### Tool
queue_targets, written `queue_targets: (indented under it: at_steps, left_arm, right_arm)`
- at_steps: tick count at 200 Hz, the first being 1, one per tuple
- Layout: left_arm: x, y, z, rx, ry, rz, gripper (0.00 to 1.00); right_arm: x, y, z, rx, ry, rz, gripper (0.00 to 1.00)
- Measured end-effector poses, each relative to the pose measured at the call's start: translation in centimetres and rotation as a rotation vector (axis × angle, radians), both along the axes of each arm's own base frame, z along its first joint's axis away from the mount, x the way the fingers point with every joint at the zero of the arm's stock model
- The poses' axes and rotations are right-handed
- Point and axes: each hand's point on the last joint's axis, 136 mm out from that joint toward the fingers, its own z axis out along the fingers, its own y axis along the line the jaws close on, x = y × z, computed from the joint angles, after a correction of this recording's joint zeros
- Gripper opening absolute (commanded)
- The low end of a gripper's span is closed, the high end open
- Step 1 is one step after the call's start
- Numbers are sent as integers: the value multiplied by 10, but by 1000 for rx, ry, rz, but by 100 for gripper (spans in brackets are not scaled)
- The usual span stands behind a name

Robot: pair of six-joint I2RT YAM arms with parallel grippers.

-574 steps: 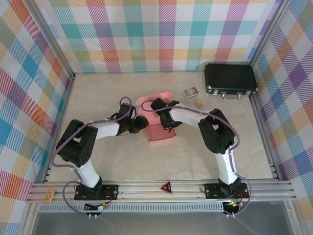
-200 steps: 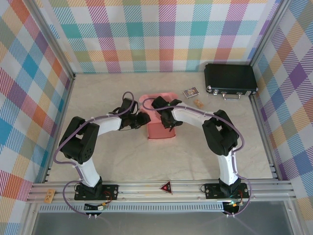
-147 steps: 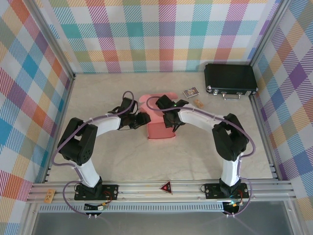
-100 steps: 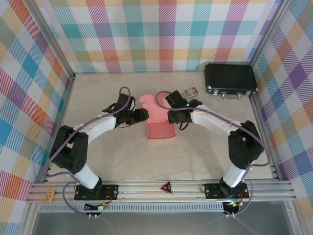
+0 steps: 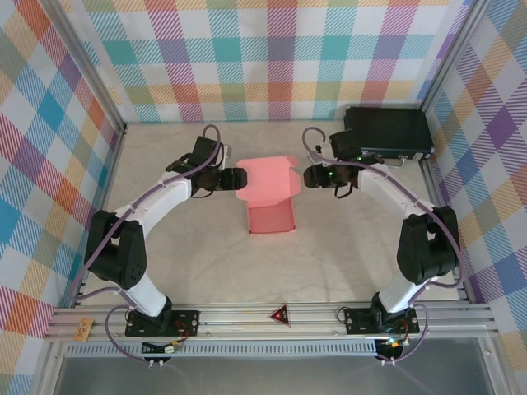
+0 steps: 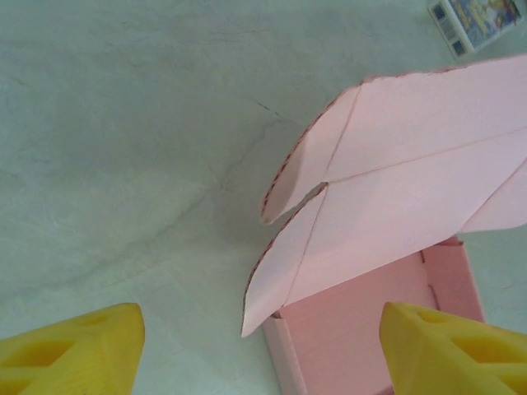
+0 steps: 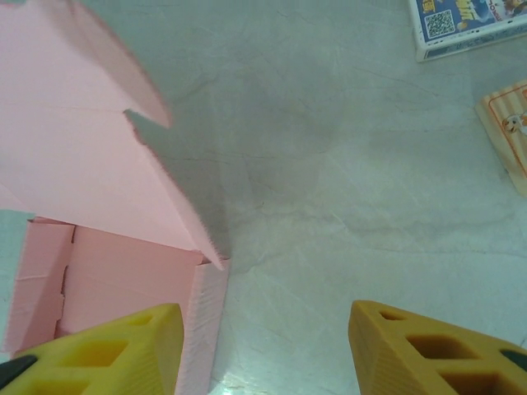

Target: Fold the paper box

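While grippers (image 5: 230, 180) (image 5: 310, 176) flank the paper box (image 5: 270, 197), open table (image 5: 329, 247) surrounds it.

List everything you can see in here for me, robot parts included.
paper box: one, salmon pink, middle of the table, lid flap open
hard case: one, black, far right corner
printed card: one, blue and white, on the table, apart from the box
wooden tile: one, tan with an orange edge, near the printed card
triangle marker: one, red, on the front rail
table: one, pale marbled
walls: multicoloured plaid, around the table
left gripper: one, yellow fingers, open, left of the box lid
right gripper: one, yellow fingers, open, right of the box lid
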Motion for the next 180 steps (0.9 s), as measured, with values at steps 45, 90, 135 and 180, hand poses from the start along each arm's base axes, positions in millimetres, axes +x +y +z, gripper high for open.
queue_targets:
  at_steps: [45,90,135,180]
  left_arm:
    - [6,-3,-17,47,33,-121,74]
    - [14,-4,-12,39,19,-188,67]
    - [17,-11,-9,15,9,-244,60]
    - [19,-13,-20,4,51,-265,52]
  right_arm:
    - [7,11,-2,-1,-61,189,56]
    - [19,28,-4,-3,-107,350,56]
    - [30,40,-6,16,-100,424,53]
    - [36,45,-9,26,-54,451,51]
